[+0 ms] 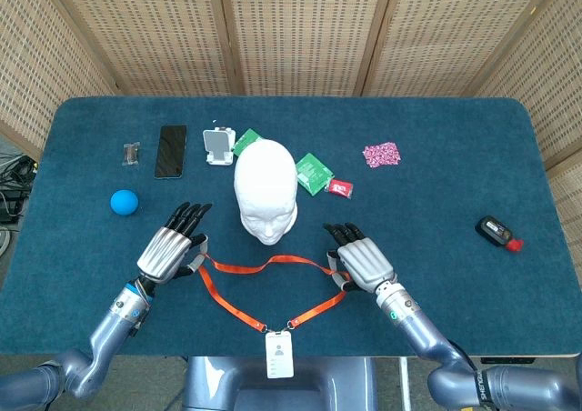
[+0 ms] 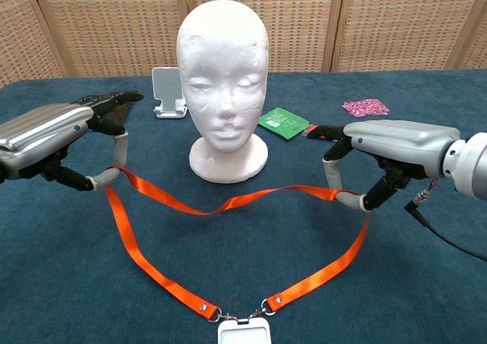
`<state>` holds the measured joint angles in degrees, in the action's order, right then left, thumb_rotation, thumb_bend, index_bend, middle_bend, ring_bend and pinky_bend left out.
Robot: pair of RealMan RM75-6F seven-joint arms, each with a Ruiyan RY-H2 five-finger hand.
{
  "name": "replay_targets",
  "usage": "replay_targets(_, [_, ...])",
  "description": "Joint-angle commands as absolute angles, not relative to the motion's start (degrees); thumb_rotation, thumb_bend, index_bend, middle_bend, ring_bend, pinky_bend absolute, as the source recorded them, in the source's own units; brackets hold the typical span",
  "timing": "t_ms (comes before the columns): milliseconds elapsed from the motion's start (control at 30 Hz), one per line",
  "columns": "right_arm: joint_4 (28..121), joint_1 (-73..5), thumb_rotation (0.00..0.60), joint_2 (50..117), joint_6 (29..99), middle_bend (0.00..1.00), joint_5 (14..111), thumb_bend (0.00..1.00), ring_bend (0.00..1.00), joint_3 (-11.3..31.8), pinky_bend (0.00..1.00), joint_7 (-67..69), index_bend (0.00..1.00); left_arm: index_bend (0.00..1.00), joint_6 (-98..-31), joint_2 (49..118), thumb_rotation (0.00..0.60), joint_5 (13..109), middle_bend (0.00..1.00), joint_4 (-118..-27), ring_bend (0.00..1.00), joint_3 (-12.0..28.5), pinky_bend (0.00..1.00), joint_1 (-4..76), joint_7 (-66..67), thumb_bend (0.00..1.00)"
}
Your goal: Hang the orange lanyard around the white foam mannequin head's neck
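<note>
Chest view: left hand & right hand each pinch the orange lanyard w/ thumb + fingers, holding the loop wide, prob. to clear the mannequin head mid-table; badge at near edge.

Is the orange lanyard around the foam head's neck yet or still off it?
Off. The orange lanyard hangs in front of the foam head, pinched by the left robot hand and right robot hand.

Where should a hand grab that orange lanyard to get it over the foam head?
Best on the orange lanyard's upper strap, one hand at each end, as the left hand and right hand do now: that spreads the loop wide enough for the mannequin head, badge hanging below.
</note>
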<state>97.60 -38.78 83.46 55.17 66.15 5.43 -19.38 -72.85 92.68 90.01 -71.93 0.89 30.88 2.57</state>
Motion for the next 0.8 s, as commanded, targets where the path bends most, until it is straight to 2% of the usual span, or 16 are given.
replay_targets(33, [98.65,-39.18,0.600,82.19,54.06,0.04,67.85,0.67,0.00,5.04,0.00,-18.05,0.77,0.71,-74.11,92.24,0.600,91.26,0.00,-71.78,0.00,0.72,0.00,30.68,2.03,0.42])
replay_targets(300, [100.21,-39.95,0.600,78.79,52.94,0.02,73.63,0.67,0.00,5.25,0.00,-13.44,0.78,0.72,-78.86,90.91,0.600,95.59,0.00,-71.70,0.00,1.43,0.00,31.13,0.25,0.42])
replay_targets(467, [100.63,-39.88,0.600,76.92,54.62,0.02,78.67,0.67,0.00,6.14,0.00,-8.33,0.78,0.72,-80.74,89.04,0.600,97.80,0.00,-73.61,0.00,2.01,0.00,31.80,0.25,0.42])
replay_targets(800, [105.84,-38.66,0.600,71.44,60.12,0.03,79.92,0.67,0.00,12.03,0.00,2.79,0.78,0.72,-81.48,84.75,0.600,96.31,0.00,-80.52,0.00,5.71,0.00,32.80,-0.61,0.42])
